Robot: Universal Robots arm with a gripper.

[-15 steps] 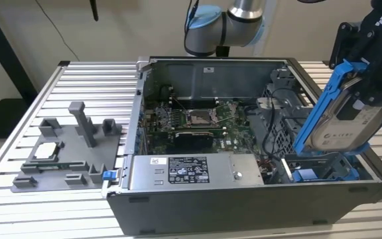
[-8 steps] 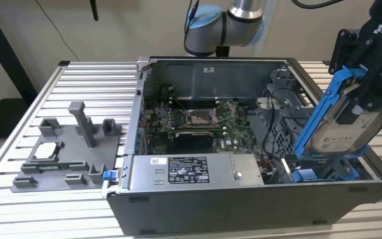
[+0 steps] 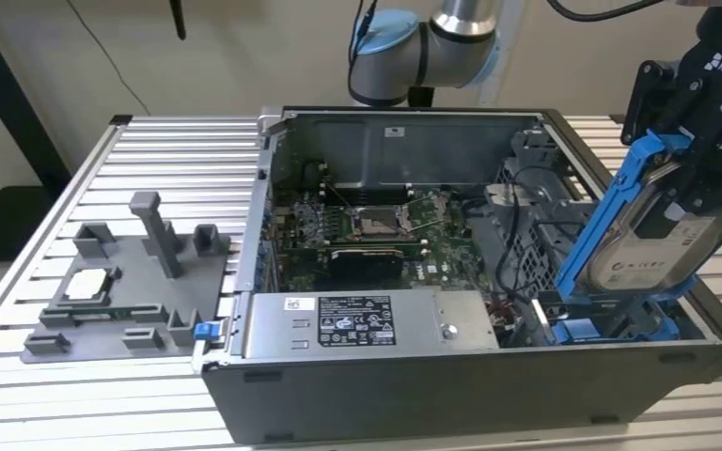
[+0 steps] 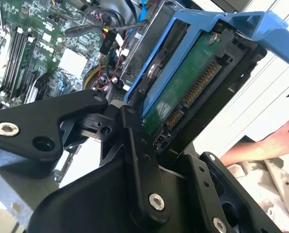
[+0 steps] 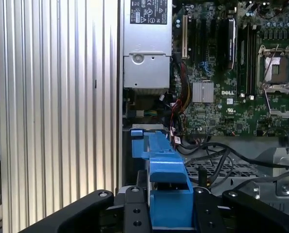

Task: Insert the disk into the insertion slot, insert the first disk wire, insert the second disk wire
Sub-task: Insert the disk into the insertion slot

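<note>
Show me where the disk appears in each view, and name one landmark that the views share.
Exterior view: the disk stands tilted in the gripper at the exterior view's right, over the computer case.
Second wrist view: its green underside rises beyond the black gripper links.
First wrist view: its blue carrier edge sits between the gripper links.
Shared landmark: the motherboard, seen past the disk in both wrist views.

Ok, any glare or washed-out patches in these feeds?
Second wrist view: background beside the disk is blown out white. First wrist view: bright sheen streaks the ribbed table. Exterior view: even light, with the computer case interior in shade.
</note>
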